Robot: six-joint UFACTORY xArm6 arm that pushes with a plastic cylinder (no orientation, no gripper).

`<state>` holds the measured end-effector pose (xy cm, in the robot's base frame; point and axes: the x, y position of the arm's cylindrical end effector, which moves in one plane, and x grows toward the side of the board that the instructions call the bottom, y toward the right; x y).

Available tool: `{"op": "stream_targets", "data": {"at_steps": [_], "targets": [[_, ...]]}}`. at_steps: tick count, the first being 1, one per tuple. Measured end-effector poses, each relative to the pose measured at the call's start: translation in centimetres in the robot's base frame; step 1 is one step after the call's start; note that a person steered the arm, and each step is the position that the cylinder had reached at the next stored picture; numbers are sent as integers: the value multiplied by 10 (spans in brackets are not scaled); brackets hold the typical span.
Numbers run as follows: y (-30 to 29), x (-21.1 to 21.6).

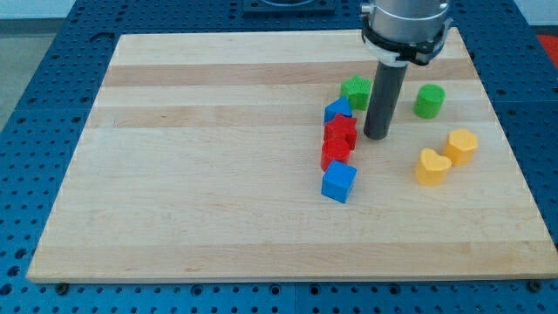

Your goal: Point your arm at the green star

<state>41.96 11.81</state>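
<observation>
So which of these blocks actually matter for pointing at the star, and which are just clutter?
In play:
green star
my tip, below-right of it

Lying about:
green cylinder
small blue block
two red blocks
blue cube
yellow heart
yellow block

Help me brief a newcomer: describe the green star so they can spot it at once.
On the wooden board, find the column of blue and red blocks; the green star sits at its top end, left of my tip. Unlike the rounder green block to the right, it has points.
</observation>
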Motion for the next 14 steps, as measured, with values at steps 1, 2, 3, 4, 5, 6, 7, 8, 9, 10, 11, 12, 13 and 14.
{"op": "stream_targets", "data": {"at_steps": [1, 2, 3, 4, 5, 6, 7, 8, 9, 10, 11, 12, 13, 14], "targets": [[24, -27], [34, -46], [34, -93], [12, -156], [-28, -178], [-91, -175], [-124, -169], [-124, -130], [-123, -122], [-115, -111], [-90, -90], [-87, -88], [-85, -88], [-67, -86]]}}
